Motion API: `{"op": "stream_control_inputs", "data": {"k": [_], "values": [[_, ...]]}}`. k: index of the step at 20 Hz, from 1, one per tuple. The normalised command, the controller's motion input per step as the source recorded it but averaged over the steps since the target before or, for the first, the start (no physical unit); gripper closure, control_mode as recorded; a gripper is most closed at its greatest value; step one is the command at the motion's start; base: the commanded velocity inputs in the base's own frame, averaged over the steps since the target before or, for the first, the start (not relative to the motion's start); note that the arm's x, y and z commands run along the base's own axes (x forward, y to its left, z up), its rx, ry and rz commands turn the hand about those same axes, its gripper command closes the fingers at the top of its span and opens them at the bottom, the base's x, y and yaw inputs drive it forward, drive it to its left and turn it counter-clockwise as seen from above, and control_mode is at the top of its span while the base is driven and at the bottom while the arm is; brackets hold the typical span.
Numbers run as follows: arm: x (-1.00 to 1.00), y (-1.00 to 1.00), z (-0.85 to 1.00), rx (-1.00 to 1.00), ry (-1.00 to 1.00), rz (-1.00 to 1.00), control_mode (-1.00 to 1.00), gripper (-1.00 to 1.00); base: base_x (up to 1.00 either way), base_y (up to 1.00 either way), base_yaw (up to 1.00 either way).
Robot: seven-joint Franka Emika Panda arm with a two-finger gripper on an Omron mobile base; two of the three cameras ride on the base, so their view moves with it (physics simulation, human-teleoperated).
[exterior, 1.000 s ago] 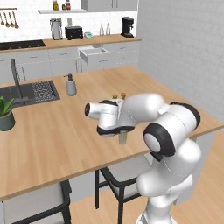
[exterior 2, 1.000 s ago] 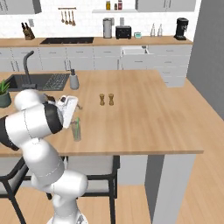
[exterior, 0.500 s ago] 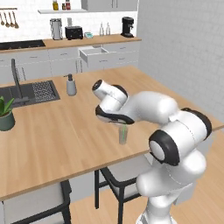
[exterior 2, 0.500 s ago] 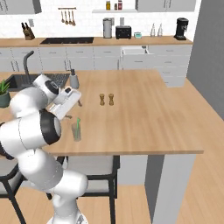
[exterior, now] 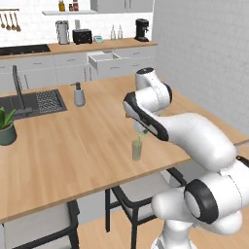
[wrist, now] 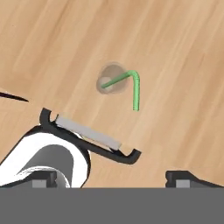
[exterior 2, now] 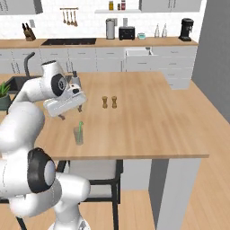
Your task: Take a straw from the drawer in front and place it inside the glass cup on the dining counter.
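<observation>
Straw (exterior 2: 80,127) standing in glass cup (exterior 2: 78,136) on dining surface (exterior 2: 148,117); placing step judged complete.

Hand (exterior 2: 72,112) raised above and just beside the cup, spread wide, gripping nothing; seen from the hand camera, green stem leaning inside the clear tumbler with bent top hanging over the rim; cup upright near the front edge of the light-wood surface, well apart from the sink. Judged as release done; next move likely calls only for lifting clear without brushing the bent top, since a knock could tip the light cup. Counted: one straw; one glass cup; two brown shakers (exterior 2: 109,102) near mid-surface; one soap dispenser (exterior: 79,94) beside the sink; one potted plant (exterior: 7,129); one drawer (exterior 2: 138,52) hanging open at the far cabinets.
</observation>
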Motion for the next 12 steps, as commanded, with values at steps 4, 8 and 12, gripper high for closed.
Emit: {"op": "stream_control_inputs", "data": {"k": [4,8,12], "values": [[-0.69,-0.57,0.08,0.23,-0.01,-0.12,-1.00,-1.00,0.00,0.00,0.00],[-0.50,-0.65,0.00,0.09,0.00,-0.15,-1.00,-1.00,0.00,0.00,0.00],[-0.47,-0.73,0.00,0.05,0.00,-0.16,-1.00,-1.00,0.00,0.00,0.00]]}}
